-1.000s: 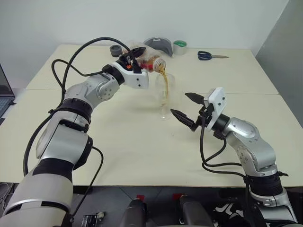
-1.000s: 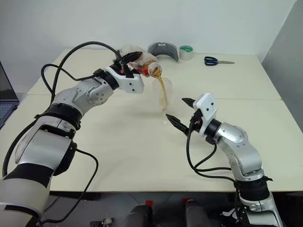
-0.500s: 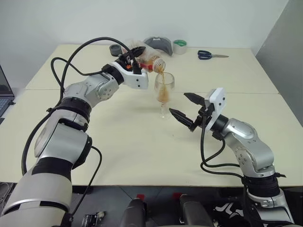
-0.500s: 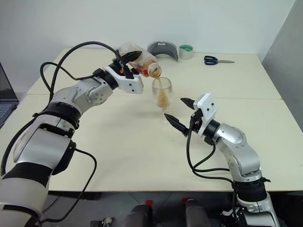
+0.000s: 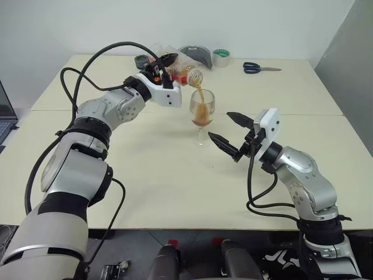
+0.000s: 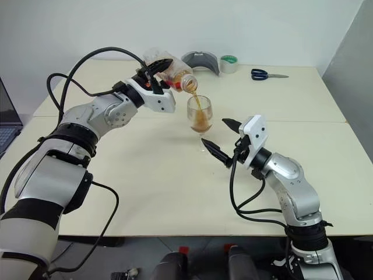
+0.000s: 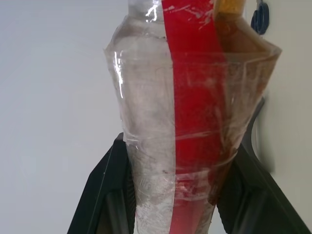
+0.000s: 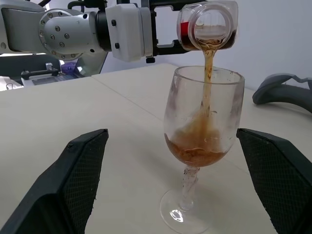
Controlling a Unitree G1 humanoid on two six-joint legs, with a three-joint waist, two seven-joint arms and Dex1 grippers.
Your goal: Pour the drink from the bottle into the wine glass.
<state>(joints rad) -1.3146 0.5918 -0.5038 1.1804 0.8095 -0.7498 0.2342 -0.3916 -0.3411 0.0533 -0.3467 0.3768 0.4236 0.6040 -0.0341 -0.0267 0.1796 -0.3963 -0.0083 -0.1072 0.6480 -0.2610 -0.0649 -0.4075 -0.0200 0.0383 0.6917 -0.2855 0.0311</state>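
Observation:
My left gripper (image 5: 165, 62) is shut on the bottle (image 5: 182, 73), a clear plastic one with a red strip (image 7: 192, 122), held tilted with its open mouth over the wine glass (image 5: 201, 114). A thin stream of the reddish-brown drink (image 8: 208, 73) falls from the mouth into the bowl. The drink pools in the bowl's lower part (image 8: 197, 151). The glass stands upright on the table (image 5: 175, 175). Just right of the glass, my right gripper (image 5: 220, 125) stands open, its fingers pointing at the stem and apart from it.
Along the table's far edge lie blue-handled scissors (image 5: 259, 69), a green tape roll (image 5: 221, 57), a grey curved object (image 5: 195, 55) and a small dark roll (image 5: 142, 60). A laptop's corner (image 5: 4, 116) shows at the far left.
The drink in the glass has risen from almost nothing to a pool in the bowl while the stream keeps running. Both arms have stayed where they were.

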